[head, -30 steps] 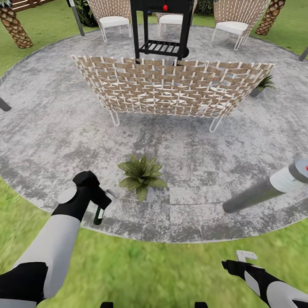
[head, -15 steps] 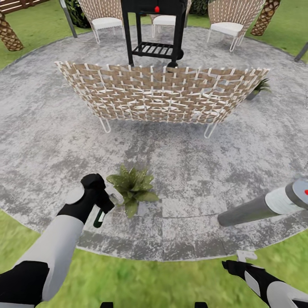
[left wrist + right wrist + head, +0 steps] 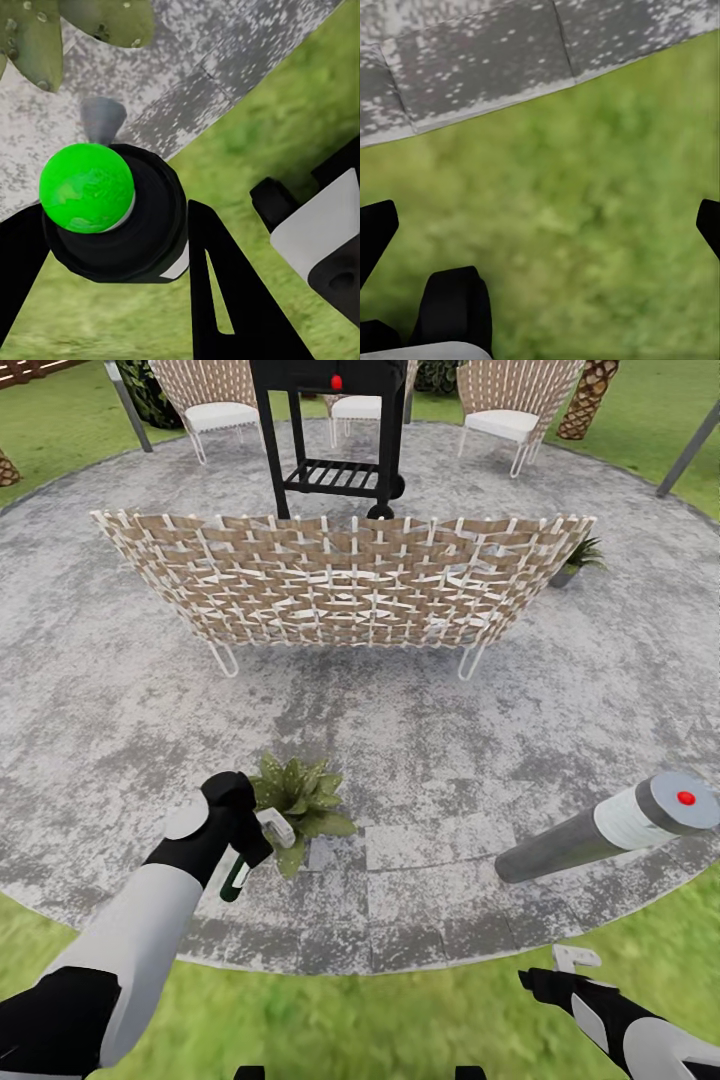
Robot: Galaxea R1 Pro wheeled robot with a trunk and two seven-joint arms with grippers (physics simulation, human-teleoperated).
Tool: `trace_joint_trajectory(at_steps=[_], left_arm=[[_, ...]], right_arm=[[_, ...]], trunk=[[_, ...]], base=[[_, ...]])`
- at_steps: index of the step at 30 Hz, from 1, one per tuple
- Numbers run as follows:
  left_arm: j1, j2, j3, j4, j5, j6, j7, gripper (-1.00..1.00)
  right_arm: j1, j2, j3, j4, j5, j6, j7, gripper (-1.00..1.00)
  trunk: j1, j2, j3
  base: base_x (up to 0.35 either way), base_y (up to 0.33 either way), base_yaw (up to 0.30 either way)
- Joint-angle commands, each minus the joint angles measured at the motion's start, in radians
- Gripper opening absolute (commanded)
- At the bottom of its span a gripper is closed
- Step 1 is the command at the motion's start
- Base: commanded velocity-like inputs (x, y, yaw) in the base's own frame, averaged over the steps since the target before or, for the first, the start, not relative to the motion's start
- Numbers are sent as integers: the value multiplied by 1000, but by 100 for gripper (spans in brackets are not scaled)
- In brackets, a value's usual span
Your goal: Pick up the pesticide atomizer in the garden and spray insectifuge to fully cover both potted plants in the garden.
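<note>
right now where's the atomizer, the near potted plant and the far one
pesticide atomizer (image 3: 233, 879), head view, dark green body.
near potted plant (image 3: 297, 802), head view, leaf rosette.
far potted plant (image 3: 580, 552), head view, leaves beside the woven bench.

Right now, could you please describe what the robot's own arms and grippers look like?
Both arms have light grey-white shells with black joint sections. The left gripper sits on a black wrist with black fingers; its wrist camera shows black, angular finger outlines. The right gripper has black fingers.

My left arm (image 3: 120, 950) was pale grey along the forearm, with a black elbow cuff, a black wrist and a grey disc at the joint. My right arm (image 3: 630, 1025), at 5 o'clock, matched it: black wrist, grey-white panels. My fingers (image 3: 225, 300) were black, flat, slotted.
</note>
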Motion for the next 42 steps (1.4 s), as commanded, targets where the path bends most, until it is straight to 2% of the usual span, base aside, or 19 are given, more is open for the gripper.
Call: trace_joint_trajectory(at_steps=[1, 4, 8, 11, 14, 18, 23, 29, 32, 34, 39, 42], left_arm=[[0, -2, -1, -1, -9, 9, -10, -100], [0, -9, -2, -1, -9, 9, -12, -100], [0, -33, -7, -1, -9, 10, -13, -100], [-1, -41, -41, -1, -9, 11, -13, -100], [-1, -41, -51, 5, -9, 11, -13, -100], [-1, -30, -52, 58, -9, 9, -12, -100], [-1, 9, -52, 96, -9, 8, -9, -100], [-1, 22, -51, 99, -9, 6, -4, -100], [-1, 38, -50, 99, -10, 6, -3, -100], [0, 59, -50, 99, -11, 6, -1, -100], [-1, 158, -48, 100, -5, 5, 15, -100], [0, 195, -44, 100, -1, 5, 18, -100]], right_arm=[[0, 0, -7, -1, -2, 4, 4, 100], [0, 1, -7, -1, -2, 4, 4, 100], [0, 1, -7, -1, -2, 4, 4, 100], [0, 1, -7, -1, -2, 4, 4, 100], [0, 1, -7, -1, -2, 4, 5, 100], [0, 1, -7, -1, -2, 4, 4, 100], [0, 1, -7, -1, -2, 4, 4, 100], [0, 1, -7, -1, -2, 4, 4, 100], [0, 1, -7, -1, -2, 4, 4, 100], [0, 1, -7, -1, -2, 4, 4, 100], [0, 1, -7, -1, -2, 4, 5, 100], [0, 1, -7, -1, -1, 4, 6, 100]], trunk=[[0, 0, -1], [0, 0, -1], [0, 0, -1], [0, 0, -1], [0, 0, -1], [0, 0, -1], [0, 0, -1], [0, 0, -1], [0, 0, -1], [0, 0, -1], [0, 0, -1], [0, 0, -1]], base=[[0, 0, 0], [0, 0, 0], [0, 0, 0], [0, 0, 0], [0, 0, 0], [-12, 0, 0], [-154, 89, 0], [-232, 220, 0], [-163, 273, 0], [-141, 281, 0], [-106, 290, 0], [-86, 291, 0]])
